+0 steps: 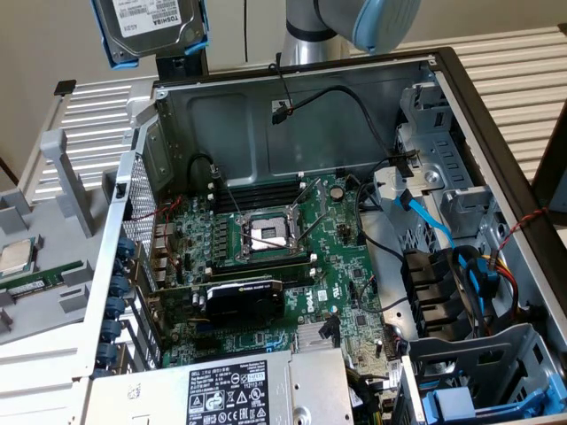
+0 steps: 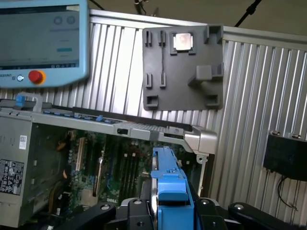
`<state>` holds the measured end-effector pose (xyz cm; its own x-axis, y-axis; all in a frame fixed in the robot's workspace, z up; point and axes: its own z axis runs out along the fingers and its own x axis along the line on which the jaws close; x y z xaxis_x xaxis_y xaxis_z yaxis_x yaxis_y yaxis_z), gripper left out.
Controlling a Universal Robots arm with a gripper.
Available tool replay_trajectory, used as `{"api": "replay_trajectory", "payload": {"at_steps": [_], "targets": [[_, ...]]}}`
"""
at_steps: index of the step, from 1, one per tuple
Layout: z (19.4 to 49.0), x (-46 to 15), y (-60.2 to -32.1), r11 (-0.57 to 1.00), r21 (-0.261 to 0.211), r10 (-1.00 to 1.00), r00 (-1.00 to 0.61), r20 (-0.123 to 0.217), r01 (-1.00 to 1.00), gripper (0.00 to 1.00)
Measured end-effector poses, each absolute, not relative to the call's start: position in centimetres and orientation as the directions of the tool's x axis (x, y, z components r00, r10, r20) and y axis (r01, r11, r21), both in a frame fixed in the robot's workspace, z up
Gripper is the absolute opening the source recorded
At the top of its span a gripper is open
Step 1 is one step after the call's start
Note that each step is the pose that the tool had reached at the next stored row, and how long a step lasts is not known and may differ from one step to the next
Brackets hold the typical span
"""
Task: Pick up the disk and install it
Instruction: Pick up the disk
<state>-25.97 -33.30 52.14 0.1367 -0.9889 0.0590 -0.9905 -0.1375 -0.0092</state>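
Ribbed aluminium table [image 2: 268, 86], open steel case [image 1: 232, 124], hand [image 2: 170, 214] pinching flat silver blue-framed disk [image 1: 151, 24].

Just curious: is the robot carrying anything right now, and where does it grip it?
The hard drive, clamped between the jaws by its blue carrier frame.

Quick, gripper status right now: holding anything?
Gripper: closed on the disk in its blue carrier, held in the air near the open computer case.

Soft, even indoor light. The computer case [image 1: 266, 115] interior sits in mild shadow; the disk [image 1: 146, 27] shows a faint sheen; the pendant screen [image 2: 38, 33] glows washed-out.
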Motion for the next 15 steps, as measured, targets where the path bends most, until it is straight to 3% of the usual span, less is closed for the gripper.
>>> {"api": "replay_trajectory", "payload": {"at_steps": [15], "targets": [[52.1,-21.6,-36.6,-0.138,-0.009,-0.989,0.137,0.059,-0.990,0.37]]}}
